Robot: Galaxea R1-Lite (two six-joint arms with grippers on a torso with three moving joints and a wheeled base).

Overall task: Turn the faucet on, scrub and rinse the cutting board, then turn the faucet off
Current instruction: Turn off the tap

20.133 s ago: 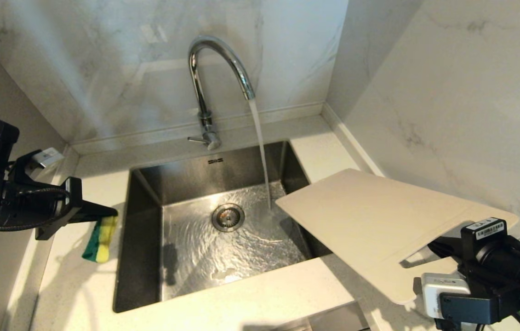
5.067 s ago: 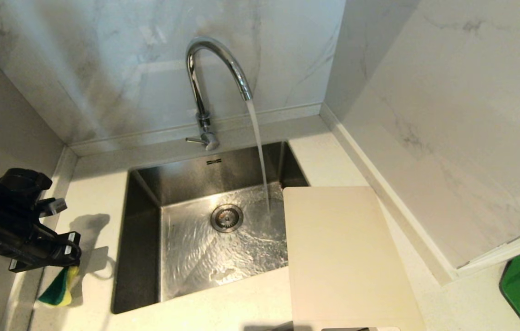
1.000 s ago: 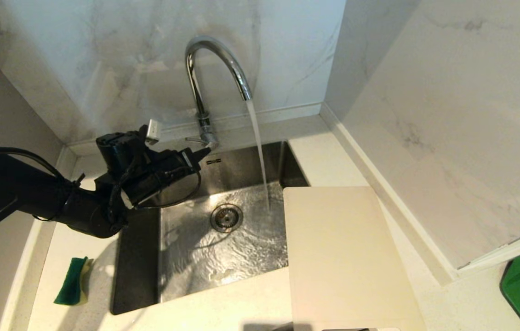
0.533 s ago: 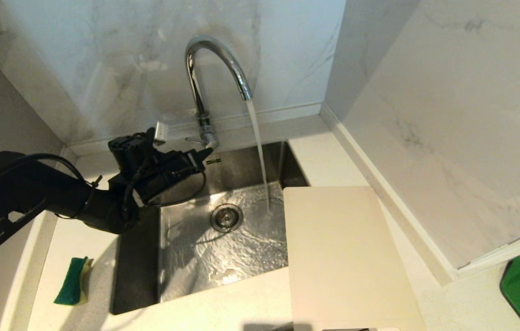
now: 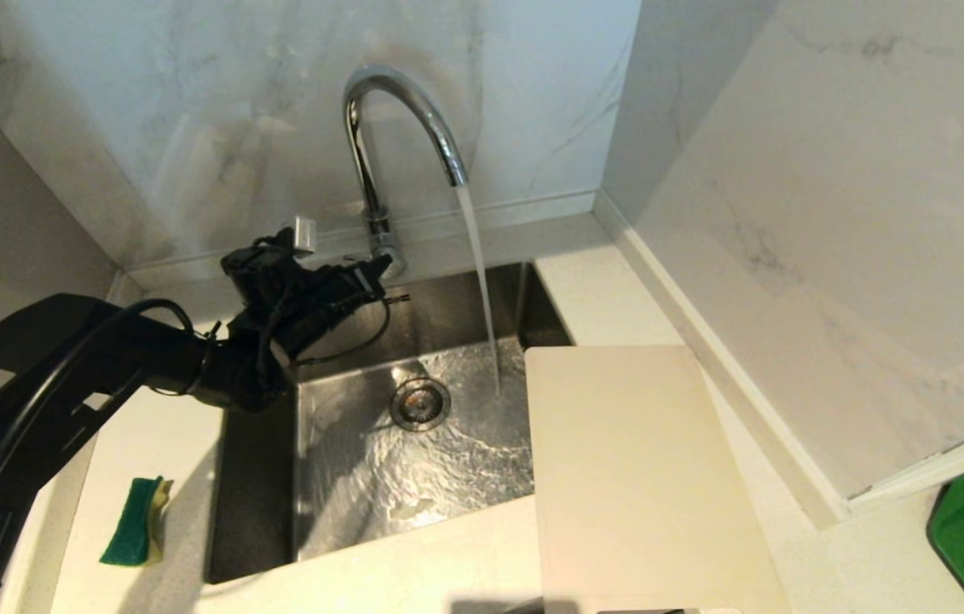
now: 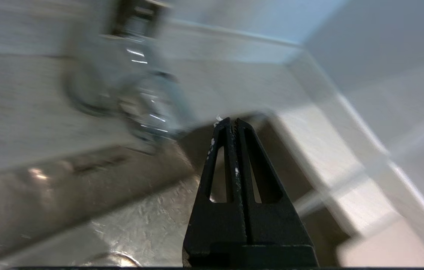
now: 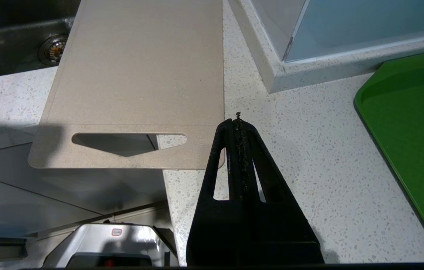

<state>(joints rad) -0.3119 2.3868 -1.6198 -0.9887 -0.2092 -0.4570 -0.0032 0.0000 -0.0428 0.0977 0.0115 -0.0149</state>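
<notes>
The left gripper (image 5: 379, 269) has its jaws pressed fully together and holds nothing; its tip sits right at the base of the faucet (image 5: 401, 128), beside the point where the thin side lever projects, though actual contact with the lever cannot be confirmed. The left arm reaches in from the left side across the back corner of the sink (image 5: 264, 486). In the left wrist view the closed fingers (image 6: 234, 150) point toward the blurred chrome base of the faucet (image 6: 140, 101), with the counter corner beyond. Water (image 5: 482, 290) runs in a steady stream from the arched spout down to the steel floor of the sink, landing to the right of the drain (image 5: 419, 403) and rippling across the basin floor. The cutting board (image 5: 643, 477) lies flat on the counter to the right of the sink, its left edge overhanging the right part of the basin, near the falling stream. In the right wrist view the cutting board (image 7: 140, 75) shows its handle cut-out at the near end, which juts past the counter's front edge. The right gripper (image 7: 237, 123) is closed and empty, just beside that near corner of the board, above the speckled counter (image 7: 309, 150). A green tray (image 7: 414, 123) lies on the counter to the right. A green-and-yellow sponge (image 5: 136, 533) rests on the counter left of the sink, well apart from the left gripper.
</notes>
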